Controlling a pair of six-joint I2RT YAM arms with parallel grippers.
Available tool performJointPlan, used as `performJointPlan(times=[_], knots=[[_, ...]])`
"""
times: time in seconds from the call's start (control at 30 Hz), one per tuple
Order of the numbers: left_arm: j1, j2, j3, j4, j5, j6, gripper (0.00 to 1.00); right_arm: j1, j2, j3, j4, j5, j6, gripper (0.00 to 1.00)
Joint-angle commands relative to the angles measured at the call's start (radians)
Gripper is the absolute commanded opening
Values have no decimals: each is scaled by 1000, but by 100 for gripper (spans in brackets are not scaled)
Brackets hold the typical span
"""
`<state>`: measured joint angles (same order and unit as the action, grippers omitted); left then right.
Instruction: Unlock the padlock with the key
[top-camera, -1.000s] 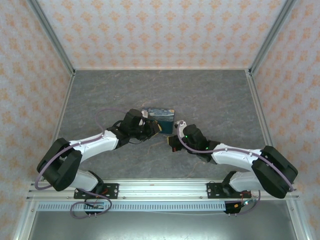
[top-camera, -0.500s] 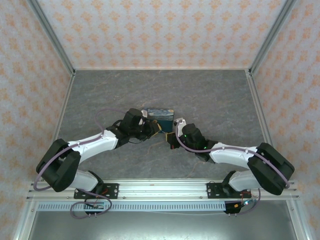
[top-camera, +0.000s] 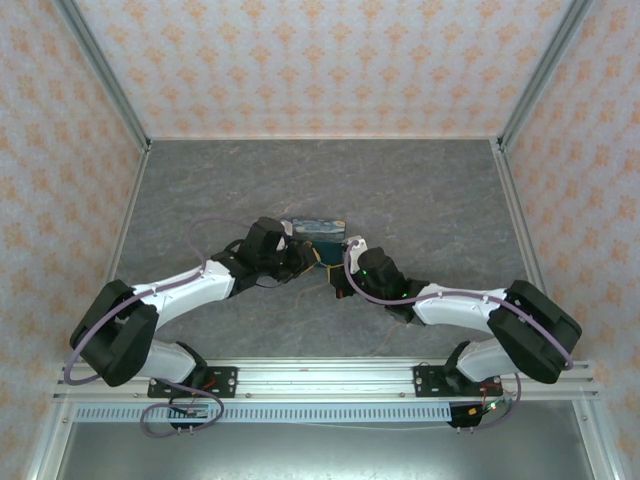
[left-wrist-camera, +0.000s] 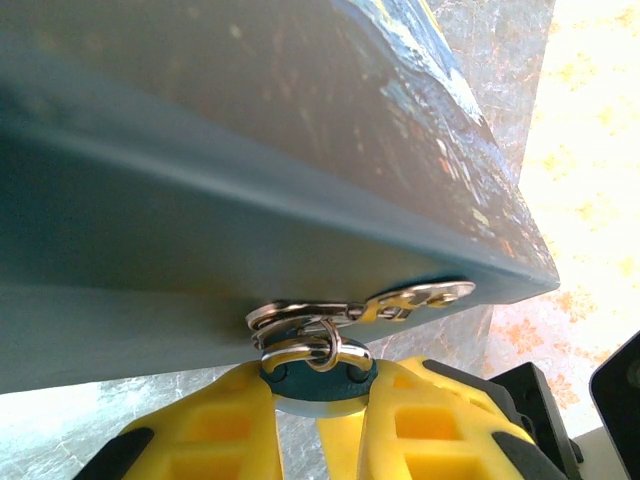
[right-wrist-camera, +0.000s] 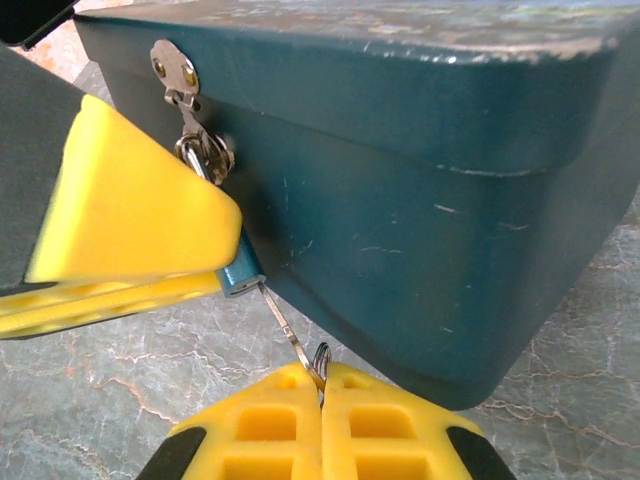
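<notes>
Key nearest, thin and likely bendy, pinched at its ring end by the right pincer; just ahead its tip sits in the padlock, small, light, probably slippery; the left pincer clamps that body; beyond, it hangs on the clasp of the tin.

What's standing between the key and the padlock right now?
Nothing visible. The key, pinched by the right gripper, has its tip at the bottom of the padlock, which the left gripper clamps beside the tin.
</notes>
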<state>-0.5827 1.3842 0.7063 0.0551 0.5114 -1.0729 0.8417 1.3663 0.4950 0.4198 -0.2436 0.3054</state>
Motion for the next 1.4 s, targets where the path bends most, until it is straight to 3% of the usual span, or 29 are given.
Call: performJointPlan(times=[0.0,0.73,1.37], knots=[[-5,-36,42,15,-21,17,18,5,2,35,11,32,0,0],[-7,-20,49,18,-24,13,18,6,31,48,71,-42,4,0],[-6,-24,47,25,-13,-7,18,5,42,45,127,10,27,0]])
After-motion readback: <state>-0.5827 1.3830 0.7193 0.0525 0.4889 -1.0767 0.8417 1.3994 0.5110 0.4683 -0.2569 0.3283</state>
